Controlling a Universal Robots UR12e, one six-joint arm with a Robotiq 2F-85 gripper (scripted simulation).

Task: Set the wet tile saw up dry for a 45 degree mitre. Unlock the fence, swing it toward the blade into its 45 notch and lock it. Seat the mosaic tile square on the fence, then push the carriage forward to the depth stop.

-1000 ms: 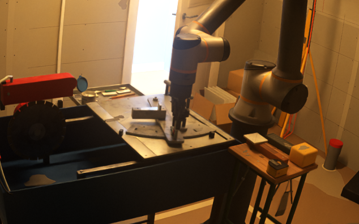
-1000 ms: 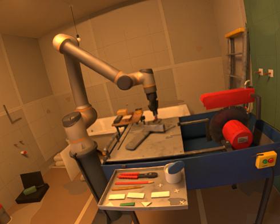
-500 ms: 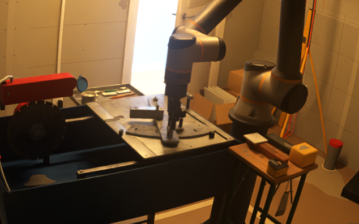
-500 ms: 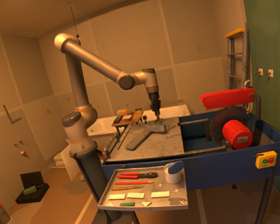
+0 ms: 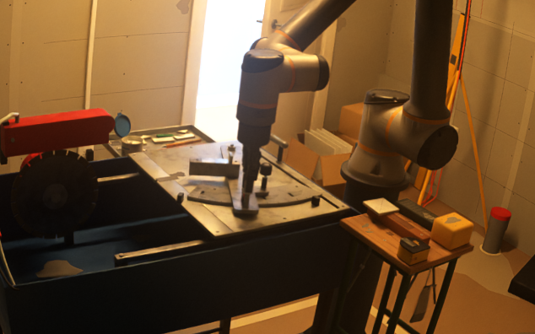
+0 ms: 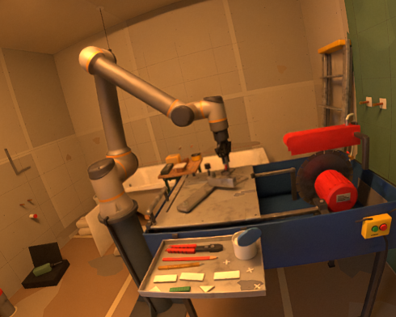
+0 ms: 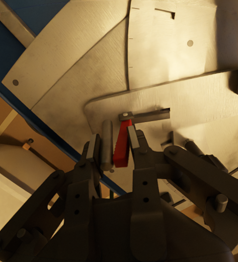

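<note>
The red lock lever (image 7: 121,146) stands up from the fence arm (image 7: 161,104), beside a grey pin (image 7: 106,145) on the same arm. My gripper (image 7: 111,142) is open around the lever and the pin together, near the arm's outer end on the saw carriage (image 5: 240,185). The fence arm (image 6: 197,197) lies across the carriage table (image 6: 213,198). The blade (image 5: 54,194) sits under its red guard (image 5: 57,130) at the far end of the blue tub. The mosaic tile (image 5: 380,206) lies on the wooden side table (image 5: 405,238).
An upright knob (image 5: 265,170) stands close beside my gripper on the carriage. A block (image 5: 214,167) sits on the table behind it. The side table also carries a yellow box (image 5: 451,230). A tool tray (image 6: 203,267) stands along the saw's long side.
</note>
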